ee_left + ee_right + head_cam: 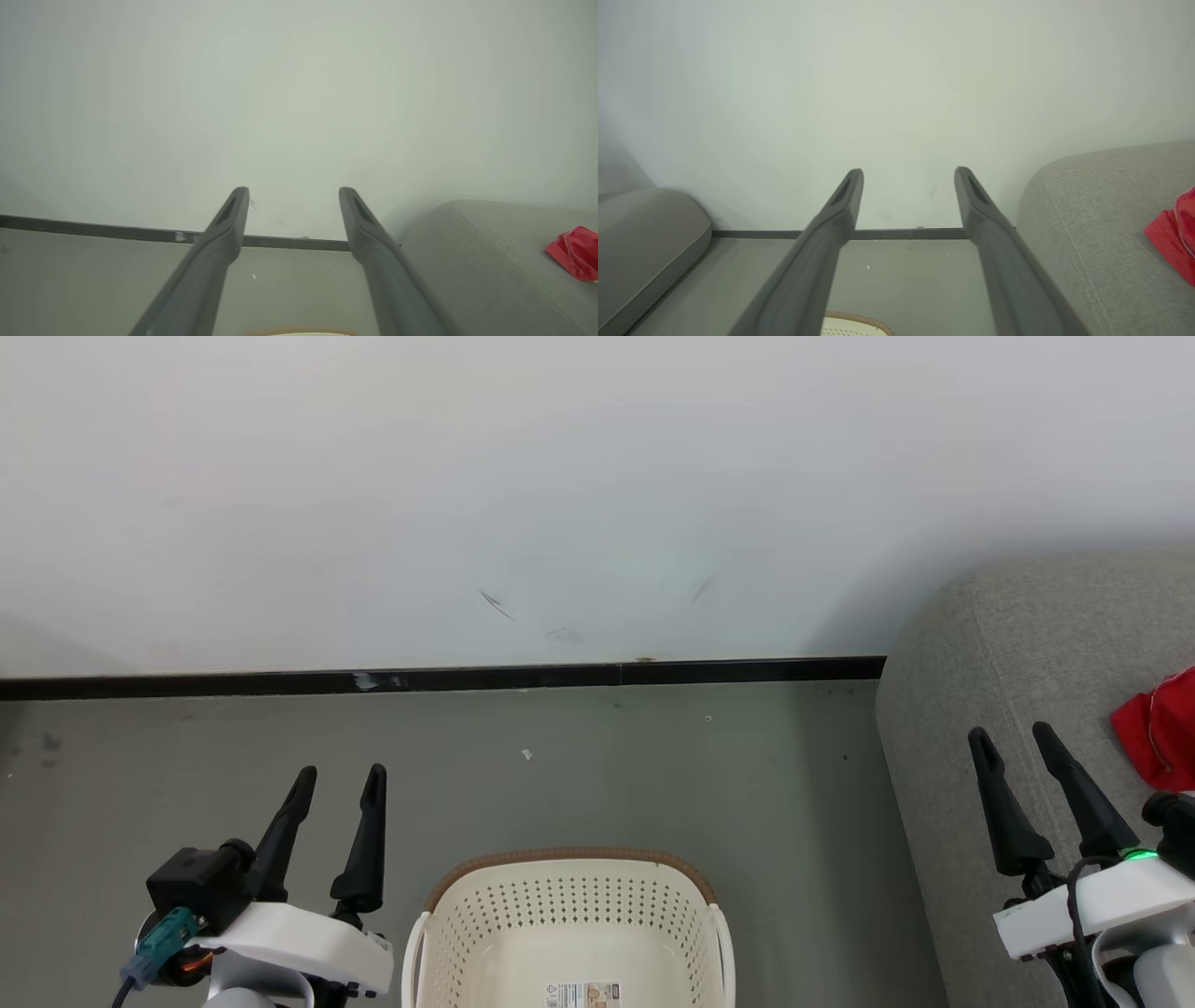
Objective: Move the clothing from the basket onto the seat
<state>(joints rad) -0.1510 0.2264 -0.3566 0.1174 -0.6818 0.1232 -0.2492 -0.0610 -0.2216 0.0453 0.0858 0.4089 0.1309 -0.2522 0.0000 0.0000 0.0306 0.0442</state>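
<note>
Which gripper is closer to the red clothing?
The right gripper, at the grey seat beside the red clothing; the left gripper hangs over the floor beyond the basket.

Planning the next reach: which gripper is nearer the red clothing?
Right. The right gripper, open, hovers at the seat, close to the clothing; the left gripper, also open, is on the basket's far side, over the floor.

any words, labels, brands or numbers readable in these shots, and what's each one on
Nothing can be read here.
Sticker on the inside bottom of the basket: it carries print and a small picture, too small and blurred to read.
Clothing on the seat: no number or lettering shows on the visible red part.
</note>
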